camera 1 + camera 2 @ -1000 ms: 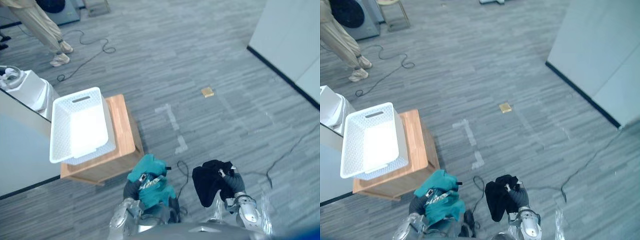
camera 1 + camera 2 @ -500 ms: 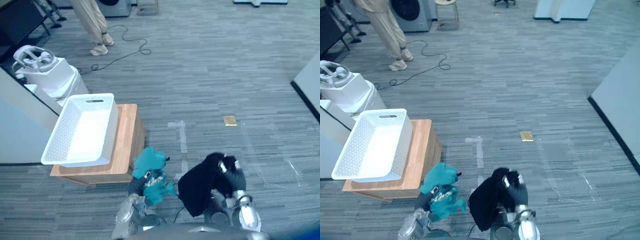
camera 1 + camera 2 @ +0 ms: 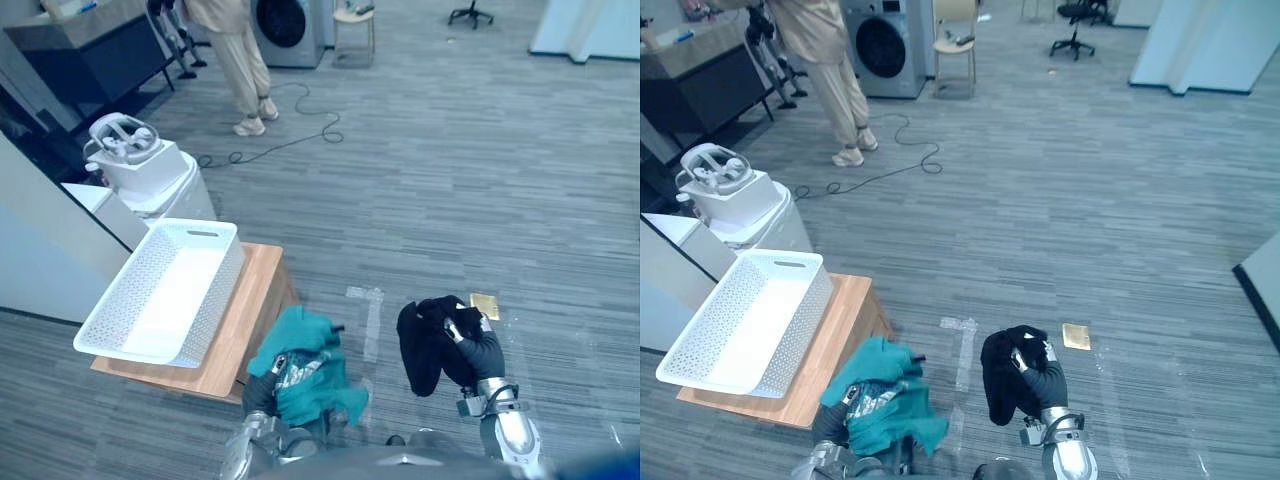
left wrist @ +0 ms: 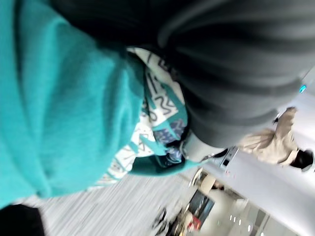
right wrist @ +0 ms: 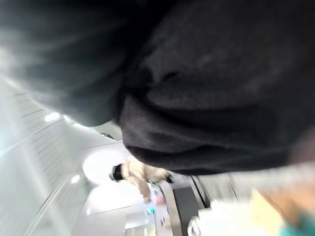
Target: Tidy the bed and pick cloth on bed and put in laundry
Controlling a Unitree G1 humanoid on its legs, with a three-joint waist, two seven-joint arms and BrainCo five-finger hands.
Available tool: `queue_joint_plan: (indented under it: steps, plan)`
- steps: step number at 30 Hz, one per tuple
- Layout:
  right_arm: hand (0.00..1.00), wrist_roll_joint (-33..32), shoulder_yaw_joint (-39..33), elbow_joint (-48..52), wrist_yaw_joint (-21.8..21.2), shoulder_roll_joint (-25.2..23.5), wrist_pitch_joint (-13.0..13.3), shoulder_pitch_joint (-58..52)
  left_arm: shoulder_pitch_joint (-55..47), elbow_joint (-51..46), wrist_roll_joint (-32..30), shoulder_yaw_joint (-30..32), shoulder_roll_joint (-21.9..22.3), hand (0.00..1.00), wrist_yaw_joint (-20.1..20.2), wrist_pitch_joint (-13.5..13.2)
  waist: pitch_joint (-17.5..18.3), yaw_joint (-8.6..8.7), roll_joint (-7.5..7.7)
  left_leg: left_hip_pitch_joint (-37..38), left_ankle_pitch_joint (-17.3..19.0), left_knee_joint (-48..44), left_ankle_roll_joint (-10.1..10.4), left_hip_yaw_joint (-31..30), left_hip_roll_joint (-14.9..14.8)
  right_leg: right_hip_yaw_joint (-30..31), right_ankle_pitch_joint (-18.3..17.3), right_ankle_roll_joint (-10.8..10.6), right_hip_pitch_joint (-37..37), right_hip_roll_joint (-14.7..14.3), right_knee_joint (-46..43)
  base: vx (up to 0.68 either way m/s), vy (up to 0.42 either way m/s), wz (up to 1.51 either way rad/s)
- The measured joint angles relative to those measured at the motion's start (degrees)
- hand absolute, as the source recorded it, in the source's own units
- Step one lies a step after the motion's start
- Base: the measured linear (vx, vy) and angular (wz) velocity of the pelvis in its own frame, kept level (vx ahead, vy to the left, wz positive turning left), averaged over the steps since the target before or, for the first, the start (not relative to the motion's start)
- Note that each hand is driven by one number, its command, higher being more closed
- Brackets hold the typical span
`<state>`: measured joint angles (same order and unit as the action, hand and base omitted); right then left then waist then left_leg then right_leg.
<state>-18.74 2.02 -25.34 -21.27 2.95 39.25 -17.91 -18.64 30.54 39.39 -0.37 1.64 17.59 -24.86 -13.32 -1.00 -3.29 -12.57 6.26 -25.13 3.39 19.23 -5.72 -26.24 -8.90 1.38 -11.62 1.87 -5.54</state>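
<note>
**Both hands carry laundry beside the basket**

Grey striped carpet floor covers the room. At about 9 o'clock in the head views a white perforated laundry basket sits on a low wooden table, holding no clothes. Toward 10 o'clock, just behind the basket, a white stand carries a headset. At 11 o'clock a person in beige trousers stands in front of a washing machine, with a chair just beside it.

At 6 to 7 o'clock the left hand has its fingers curled into a teal cloth. The cloth bunches over the hand and shows a patterned inner side. It hangs off the near right corner of the table, outside the basket.

At 5 o'clock the right hand is clamped on a black cloth, which droops from its fingers above the floor.

A small tan square lies on the carpet at 4 o'clock, near the black cloth.
</note>
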Motion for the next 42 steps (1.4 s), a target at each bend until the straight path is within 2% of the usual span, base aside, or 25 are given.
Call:
queue_joint_plan:
  steps: [1, 2, 3, 4, 5, 6, 7, 8, 9, 11, 13, 15, 17, 20, 21, 22, 23, 25, 26, 29, 31, 34, 36, 39, 42]
  plan:
    - [1.00, 0.7, -0.3, -1.3, 0.5, 0.1, -0.2, -0.9, 1.0, 0.0, 0.0, 0.0, 0.1, 1.00, -0.1, -0.4, 0.1, 0.32, -0.20, 1.3, -1.0, 5.7, -0.9, 7.7, 0.3, -2.8, -0.7, -1.6, -1.7, -0.1, 1.0, 0.41, 0.132, 1.33]
    - [1.00, 2.3, -0.9, -2.1, 1.7, 0.4, -0.4, -1.0, 2.3, 0.0, -0.1, 0.3, 0.1, 1.00, -0.4, -0.3, 0.2, 0.51, -0.16, 3.1, 0.0, 10.8, -4.4, 15.7, 1.0, -6.4, -2.3, -3.6, -4.2, 0.0, 1.3, 0.34, 0.115, 1.42]
    - [1.00, 2.6, -1.2, -2.1, 2.4, 0.6, -0.6, -0.8, 3.0, 0.0, -0.1, 0.7, 0.0, 1.00, -0.4, -0.2, 0.3, 0.32, 0.25, 3.8, -0.9, 11.2, -8.5, 17.6, 1.4, -7.9, -3.4, -4.8, -5.3, 0.5, 1.0, 0.28, 0.081, 1.22]
    - [1.00, 2.7, -1.4, -2.2, 3.1, 0.6, -0.7, -0.2, 3.1, 0.0, -0.1, 1.1, -0.1, 1.00, -0.4, -0.2, 0.8, 0.10, 0.75, 3.9, -0.3, 11.0, -11.0, 18.2, 2.7, -9.2, -4.5, -5.5, -5.8, 1.4, 0.4, 0.31, 0.069, 0.71]
    - [1.00, 3.1, -1.5, -2.3, 3.7, 0.7, -0.8, 0.5, 3.3, -0.1, -0.1, 1.6, 0.0, 1.00, -0.4, -0.2, 1.5, -0.64, 2.14, 4.2, 0.7, 11.0, -14.1, 17.5, 4.4, -9.4, -6.0, -6.8, -5.6, 3.0, -1.5, 0.42, 0.090, 0.47]
    - [1.00, 3.4, -1.5, -2.2, 3.9, 0.8, -1.3, 1.9, 3.0, -0.1, -0.4, 2.4, 0.2, 1.00, -0.4, -0.1, 2.2, -1.77, 3.08, 4.3, 1.6, 11.1, -15.1, 17.1, 5.9, -9.1, -7.0, -7.9, -5.1, 4.5, -3.9, 0.54, 0.129, 0.41]
    - [1.00, 3.8, -1.5, -1.7, 4.1, 1.3, -3.0, 3.3, 2.9, -0.1, -0.9, 3.1, 0.4, 1.00, -0.4, 0.2, 2.3, -1.79, 3.22, 4.8, 2.5, 10.8, -16.2, 16.0, 6.9, -8.9, -7.4, -8.5, -4.4, 6.1, -8.2, 0.47, 0.124, 0.60]
    - [1.00, 3.9, -1.4, -1.4, 4.1, 1.9, -4.7, 4.8, 2.8, -0.6, -2.1, 3.6, 0.2, 1.00, -0.5, 0.6, 2.2, -1.80, 3.38, 6.1, 3.0, 11.0, -16.9, 14.7, 8.0, -7.4, -7.5, -8.7, -2.1, 8.9, -17.7, 0.60, 0.155, 0.91]
    - [1.00, 4.2, -1.1, -0.6, 4.0, 2.1, -6.9, 5.5, 2.6, -2.2, -3.2, 3.9, -0.2, 1.00, -0.5, 1.2, 2.0, -1.93, 3.65, 8.6, 3.3, 11.6, -16.9, 11.4, 9.4, -4.6, -6.9, -8.9, 2.2, 12.6, -33.9, 0.52, 0.105, 0.92]
    - [1.00, 4.7, 0.3, 0.0, 3.3, 2.0, -10.5, 5.1, 1.3, -6.0, -5.3, 3.5, -1.6, 1.00, -1.1, 1.9, 2.1, -1.73, 3.36, 14.6, 4.8, 12.9, -15.2, 5.0, 9.8, -1.0, -8.7, -7.4, 6.5, 14.4, -51.4, 0.51, 0.022, 1.12]
    - [1.00, 5.0, 1.6, 2.3, 3.1, 2.1, -12.0, 3.8, 1.4, -7.7, -6.5, 2.5, -3.2, 1.00, -2.2, 2.1, 2.0, -1.63, 3.29, 17.3, 4.9, 13.4, -15.0, 0.3, 9.7, -0.4, -9.4, -6.3, 8.9, 14.5, -53.3, 0.43, -0.101, 1.37]
    - [1.00, 5.0, 3.5, 6.2, 3.6, 2.0, -12.7, 1.1, 2.9, -8.5, -6.8, 2.1, -4.2, 1.00, -2.9, 2.9, 2.3, -0.20, 3.91, 18.5, 4.9, 13.4, -14.8, -8.0, 9.7, 3.9, -10.5, -4.6, 16.0, 13.1, -46.9, 0.41, -0.196, 1.87]
    - [1.00, 4.9, 3.9, 7.3, 4.9, 2.0, -12.7, 0.4, 3.7, -8.5, -6.9, 1.8, -4.4, 1.00, -3.1, 4.3, 2.1, 0.63, 3.37, 18.9, 5.3, 13.1, -12.9, -13.8, 8.9, 9.1, -10.6, -4.5, 19.5, 11.2, -39.4, 0.24, -0.189, 1.68]
    - [1.00, 4.9, 4.9, 11.6, 5.9, 1.7, -12.8, -2.5, 3.7, -8.5, -7.6, 0.1, -4.5, 1.00, -3.7, 5.4, 2.0, 1.36, 3.24, 19.5, 7.4, 11.6, -8.7, -25.1, 8.5, 25.5, -8.4, -7.1, 20.3, 6.5, -23.6, 0.22, -0.309, 1.94]
    - [1.00, 4.9, 5.3, 13.8, 6.3, 1.4, -12.8, -3.3, 3.0, -8.5, -8.0, 0.0, -4.7, 1.00, -3.6, 5.4, 2.4, 1.56, 4.78, 18.9, 8.4, 10.5, -7.5, -28.2, 9.1, 30.5, -8.2, -7.3, 19.5, 5.8, -19.4, 0.17, -0.419, 2.06]
    - [1.00, 4.9, 5.8, 17.0, 6.3, 0.3, -12.6, -4.6, 1.8, -8.9, -9.4, -0.3, -6.1, 1.00, -3.2, 5.4, 2.7, 1.45, 6.23, 17.5, 10.8, 8.3, -6.2, -31.6, 10.6, 34.2, -6.6, -10.0, 18.6, 5.7, -16.8, 0.20, -0.445, 1.91]
    - [1.00, 4.6, 5.8, 19.8, 6.3, 0.7, -12.6, -4.8, 0.0, -9.6, -10.3, -1.1, -5.8, 1.00, -2.5, 5.4, 3.4, 1.31, 6.33, 17.0, 11.6, 5.9, -5.1, -31.6, 8.4, 33.8, -6.1, -8.8, 17.7, 3.8, -17.1, 0.23, -0.392, 1.60]
    - [1.00, 4.2, 6.0, 24.8, 5.8, 2.1, -12.4, -4.3, -3.8, -11.7, -10.7, -1.7, -4.0, 1.00, -2.0, 5.1, 4.0, -0.59, 3.24, 15.4, 13.4, 3.8, -2.1, -30.4, 4.7, 30.4, -5.7, -6.8, 16.5, 1.9, -17.2, 0.27, -0.324, 0.93]
    - [1.00, 4.2, 6.7, 27.5, 5.3, 2.2, -12.4, -3.5, -5.4, -13.3, -10.7, -1.7, -3.5, 1.00, -2.0, 5.1, 4.4, -1.40, 2.44, 15.1, 13.1, 3.6, -1.5, -30.4, 3.9, 27.4, -5.5, -6.0, 15.2, 1.8, -17.2, 0.20, -0.179, 0.85]
    - [1.00, 4.2, 8.4, 32.8, 4.2, 2.5, -14.0, 0.8, -6.3, -18.2, -9.0, -1.2, -2.7, 1.00, -1.9, 4.6, 5.0, -2.17, 2.11, 14.3, 11.3, 5.0, -0.1, -29.4, 2.2, 22.0, -5.6, -5.0, 12.5, 1.9, -15.5, 0.17, -0.148, 0.98]
    - [1.00, 4.2, 8.2, 34.9, 4.3, 2.7, -16.0, 3.7, -6.4, -19.2, -8.4, -0.4, -2.4, 1.00, -1.7, 4.5, 5.2, -2.74, 2.66, 14.3, 9.3, 6.7, -0.1, -26.1, 1.5, 19.8, -5.0, -4.4, 10.6, 2.4, -12.8, 0.10, -0.102, 0.85]
    - [1.00, 4.4, 4.2, 38.1, 5.7, 2.7, -18.9, 5.7, -5.9, -19.7, -8.4, -0.2, -2.3, 1.00, -1.1, 4.7, 5.8, -2.72, 4.26, 13.6, 4.6, 10.4, -1.8, -15.1, 1.0, 13.9, -3.5, -4.2, 6.8, 4.6, -8.7, 0.05, -0.042, 1.25]
    - [1.00, 4.4, -0.1, 39.3, 8.2, 3.3, -21.1, 7.0, -5.8, -19.7, -8.8, -0.6, -2.3, 1.00, 1.6, 5.8, 6.2, -2.44, 5.02, 14.0, 3.2, 14.3, -3.2, -6.4, 0.8, 9.9, -3.3, -4.1, 5.7, 6.2, -7.8, 0.02, 0.039, 1.33]
    - [1.00, 5.1, -2.6, 39.2, 10.5, 6.6, -24.2, 11.7, -7.2, -19.7, -9.4, -1.8, -2.6, 1.00, 3.4, 6.8, 6.4, -3.03, 4.83, 15.8, -1.6, 20.3, -3.1, -9.3, 3.5, 10.0, -1.8, -4.6, 4.1, 7.3, -6.5, 0.01, 0.096, 0.79]
    - [1.00, 6.3, -2.8, 38.7, 11.3, 8.8, -25.8, 17.4, -7.1, -19.7, -9.7, -1.8, -3.5, 1.00, 3.5, 6.8, 6.5, -3.14, 4.76, 16.6, -4.2, 24.1, -3.5, -10.9, 4.3, 10.6, -0.2, -4.7, 4.1, 7.4, -6.0, -0.04, 0.110, 0.42]
